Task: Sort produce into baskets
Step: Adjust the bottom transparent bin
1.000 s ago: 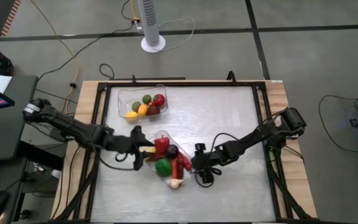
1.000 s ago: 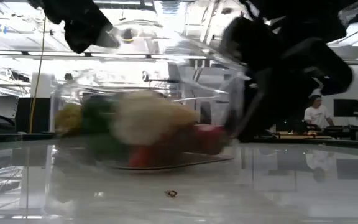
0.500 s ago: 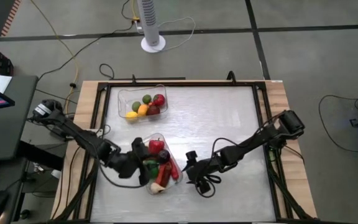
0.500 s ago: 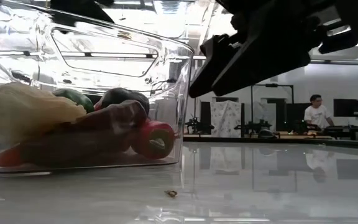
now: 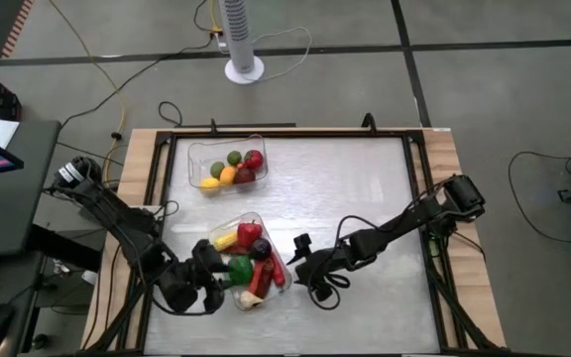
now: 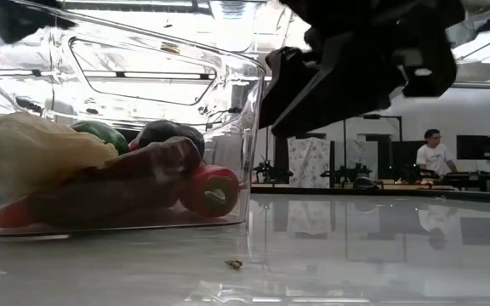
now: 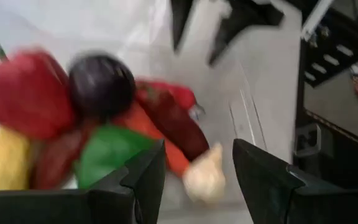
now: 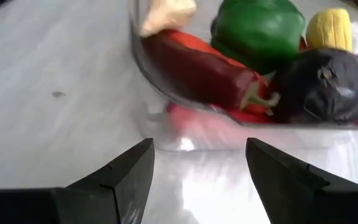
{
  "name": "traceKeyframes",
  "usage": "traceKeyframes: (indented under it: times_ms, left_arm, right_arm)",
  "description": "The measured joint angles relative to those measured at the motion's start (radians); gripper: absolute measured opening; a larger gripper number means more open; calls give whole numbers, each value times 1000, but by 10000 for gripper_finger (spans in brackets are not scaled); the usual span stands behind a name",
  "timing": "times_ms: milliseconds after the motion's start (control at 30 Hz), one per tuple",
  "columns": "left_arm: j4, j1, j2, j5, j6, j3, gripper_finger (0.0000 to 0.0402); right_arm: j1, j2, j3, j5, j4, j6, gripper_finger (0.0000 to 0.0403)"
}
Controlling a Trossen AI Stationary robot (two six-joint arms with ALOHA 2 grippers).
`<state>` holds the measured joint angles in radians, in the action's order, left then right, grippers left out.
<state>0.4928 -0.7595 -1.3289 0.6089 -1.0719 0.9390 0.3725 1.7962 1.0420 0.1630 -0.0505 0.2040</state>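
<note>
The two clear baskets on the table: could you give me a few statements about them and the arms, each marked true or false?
1. Both baskets hold produce. True: the far basket holds round pieces and the near basket holds mixed ones.
2. The near basket holds a dark purple piece. True.
3. The right gripper grips a carrot. False: its fingers are apart and hold nothing, beside the near basket.
4. Loose produce lies scattered on the table. False: all the pieces visible are in baskets.
5. The left gripper is over the far basket. False: it is at the near one.

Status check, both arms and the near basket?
Left gripper open at near basket. Right gripper open, beside it. Vegetables inside. Nothing blocking.
</note>
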Motion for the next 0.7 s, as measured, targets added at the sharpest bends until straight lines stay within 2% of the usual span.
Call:
traceKeyframes:
  times_ms: [200, 367, 700]
  left_arm:
    - [102, -83, -47, -78, -201, 0, 174]
    - [221, -127, -138, -157, -394, -1, 174]
    - [324, -44, -316, -183, -380, -1, 174]
  right_arm:
    - [-50, 9, -1, -10, 46, -25, 279]
    - [-61, 9, -22, -83, 6, -43, 279]
    - [-62, 9, -34, -106, -82, -60, 279]
